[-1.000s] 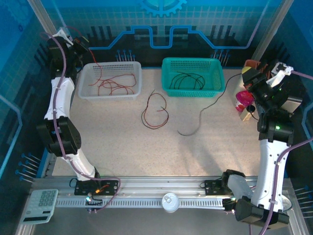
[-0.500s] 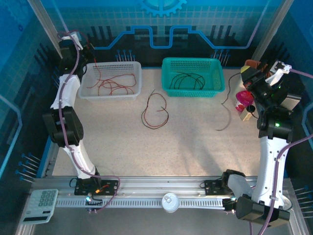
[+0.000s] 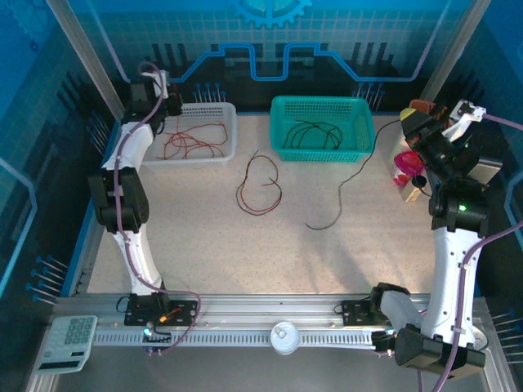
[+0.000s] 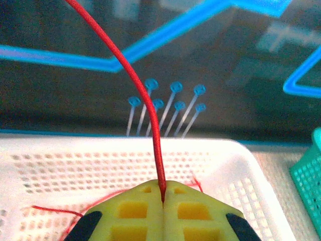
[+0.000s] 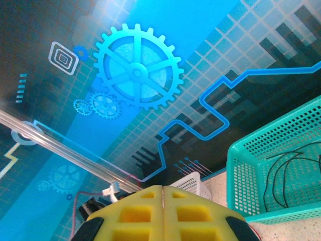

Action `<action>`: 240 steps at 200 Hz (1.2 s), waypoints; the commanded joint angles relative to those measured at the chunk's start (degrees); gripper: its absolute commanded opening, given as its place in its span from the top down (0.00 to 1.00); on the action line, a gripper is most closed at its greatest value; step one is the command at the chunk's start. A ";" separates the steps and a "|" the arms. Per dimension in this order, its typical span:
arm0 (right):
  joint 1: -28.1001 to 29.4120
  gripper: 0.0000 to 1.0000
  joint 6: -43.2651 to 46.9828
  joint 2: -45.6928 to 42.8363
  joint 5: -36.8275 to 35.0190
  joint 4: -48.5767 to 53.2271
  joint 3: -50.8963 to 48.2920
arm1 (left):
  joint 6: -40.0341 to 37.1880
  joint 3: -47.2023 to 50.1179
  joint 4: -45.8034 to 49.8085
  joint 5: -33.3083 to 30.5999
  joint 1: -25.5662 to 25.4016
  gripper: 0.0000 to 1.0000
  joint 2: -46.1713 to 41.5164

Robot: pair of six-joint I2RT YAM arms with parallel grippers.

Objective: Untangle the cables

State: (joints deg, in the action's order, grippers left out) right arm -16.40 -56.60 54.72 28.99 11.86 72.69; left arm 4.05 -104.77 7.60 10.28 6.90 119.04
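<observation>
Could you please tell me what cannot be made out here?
Whether the right gripper holds the black cable: too thin to trace, top view.
Far end of the red cable above the left gripper: cut by the top edge, left wrist view.
Which strand lies uppermost in the loose tangle: too small, top view.

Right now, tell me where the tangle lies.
Top view: the tangle lies centrally on the table, just in front of the gap between the white basket and the teal basket.

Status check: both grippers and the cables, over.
Left gripper shut on red cable above white basket. Right gripper shut; black cable runs toward it, grip unclear. Red-black tangle loose mid-table.
</observation>
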 commanded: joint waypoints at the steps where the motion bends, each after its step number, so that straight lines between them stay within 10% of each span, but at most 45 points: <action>1: 0.93 1.00 -0.44 -0.62 0.27 -2.02 -0.37 | -1.79 -1.07 2.59 -0.07 -1.77 0.99 1.81; 98: 2.07 1.00 -0.98 -1.37 0.10 -1.66 0.97 | 5.61 4.37 2.16 -0.25 -2.02 0.52 -0.38; 240: 5.06 1.00 -1.68 -1.46 -1.13 -2.28 2.36 | 17.12 11.83 -6.45 8.43 -1.29 0.42 -14.91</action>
State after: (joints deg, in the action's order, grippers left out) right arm -13.13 -57.71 53.58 28.75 11.90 72.84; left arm 16.08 -97.34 6.33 13.13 6.50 109.86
